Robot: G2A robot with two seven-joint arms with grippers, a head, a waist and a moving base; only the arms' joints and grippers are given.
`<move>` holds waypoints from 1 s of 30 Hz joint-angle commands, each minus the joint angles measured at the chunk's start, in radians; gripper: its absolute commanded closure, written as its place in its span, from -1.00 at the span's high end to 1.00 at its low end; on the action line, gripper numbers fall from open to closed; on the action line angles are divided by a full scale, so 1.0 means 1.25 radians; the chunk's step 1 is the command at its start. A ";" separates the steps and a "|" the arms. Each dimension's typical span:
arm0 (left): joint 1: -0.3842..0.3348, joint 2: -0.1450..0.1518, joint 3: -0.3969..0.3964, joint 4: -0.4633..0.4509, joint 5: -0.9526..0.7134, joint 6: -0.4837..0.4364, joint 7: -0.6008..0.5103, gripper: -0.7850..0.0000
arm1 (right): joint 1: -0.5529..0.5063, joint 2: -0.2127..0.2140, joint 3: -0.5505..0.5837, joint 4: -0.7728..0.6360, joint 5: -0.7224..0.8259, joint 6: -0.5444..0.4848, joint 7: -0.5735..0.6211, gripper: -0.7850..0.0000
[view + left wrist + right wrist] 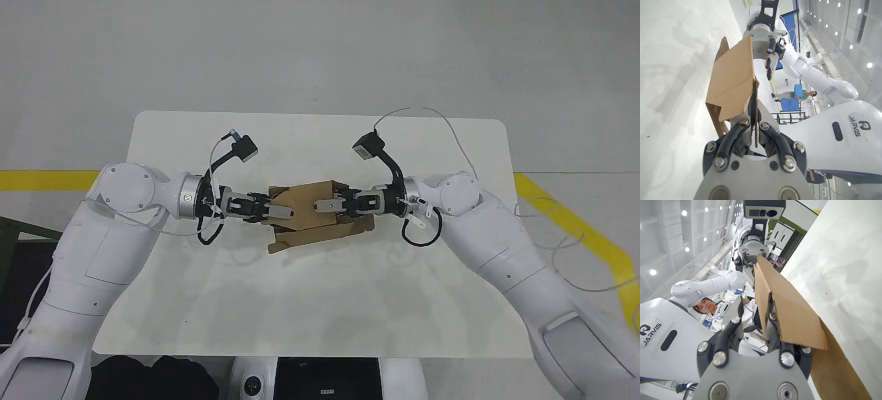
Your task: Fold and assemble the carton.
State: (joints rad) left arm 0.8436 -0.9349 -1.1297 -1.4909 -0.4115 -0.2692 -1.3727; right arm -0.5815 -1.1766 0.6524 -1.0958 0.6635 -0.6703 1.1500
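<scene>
White table: brown carton partly folded, flaps splayed, cardboard creased.

The brown carton is held partly folded above the middle of the white table. Its flaps are standing open, its length running left to right.

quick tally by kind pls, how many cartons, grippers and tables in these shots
carton: 1
grippers: 2, the left gripper and the right gripper
table: 1
total: 4
</scene>
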 commanded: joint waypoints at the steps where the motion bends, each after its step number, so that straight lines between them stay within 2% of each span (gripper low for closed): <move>1: -0.001 0.000 0.001 0.001 -0.003 -0.002 -0.002 -1.00 | 0.003 -0.002 -0.009 0.002 0.005 0.000 0.000 -0.37; 8: -0.004 -0.001 0.004 0.004 -0.008 -0.006 -0.007 -1.00 | 0.016 -0.007 -0.030 0.008 0.016 0.001 0.001 -0.62; 10: -0.005 -0.001 0.005 0.004 -0.007 -0.007 -0.009 -1.00 | 0.018 -0.007 -0.034 0.009 0.017 0.000 0.001 -0.80; 11: -0.005 -0.001 0.006 0.004 -0.007 -0.007 -0.010 -0.92 | 0.020 -0.007 -0.035 0.010 0.018 0.000 0.000 -0.89; 12: -0.005 -0.001 0.006 0.004 -0.007 -0.008 -0.009 -0.72 | 0.020 -0.007 -0.037 0.011 0.019 0.000 0.000 -1.00; 13: -0.005 -0.001 0.006 0.004 -0.007 -0.009 -0.009 -0.18 | 0.021 -0.007 -0.038 0.011 0.018 0.000 0.000 -1.00; 14: -0.005 -0.001 0.006 0.004 -0.007 -0.009 -0.009 -0.03 | 0.022 -0.007 -0.040 0.012 0.019 0.000 0.000 -1.00; 15: -0.006 0.000 0.005 0.004 -0.008 -0.010 -0.009 0.76 | 0.023 -0.007 -0.041 0.012 0.020 -0.001 -0.001 -1.00; 16: -0.005 0.000 0.005 0.004 -0.009 -0.011 -0.008 1.00 | 0.024 -0.007 -0.042 0.013 0.020 -0.001 -0.001 -1.00; 26: -0.006 0.001 -0.006 -0.009 -0.033 -0.001 0.003 1.00 | 0.026 -0.006 -0.048 0.031 -0.001 -0.033 -0.033 -1.00; 30: 0.001 -0.001 -0.014 -0.017 -0.103 0.019 0.000 1.00 | 0.028 -0.007 -0.053 0.040 -0.009 -0.038 -0.038 -1.00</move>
State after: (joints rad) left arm 0.8447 -0.9358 -1.1441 -1.5080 -0.5188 -0.2523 -1.3680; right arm -0.5468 -1.1847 0.5877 -1.0495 0.6548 -0.7162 1.1040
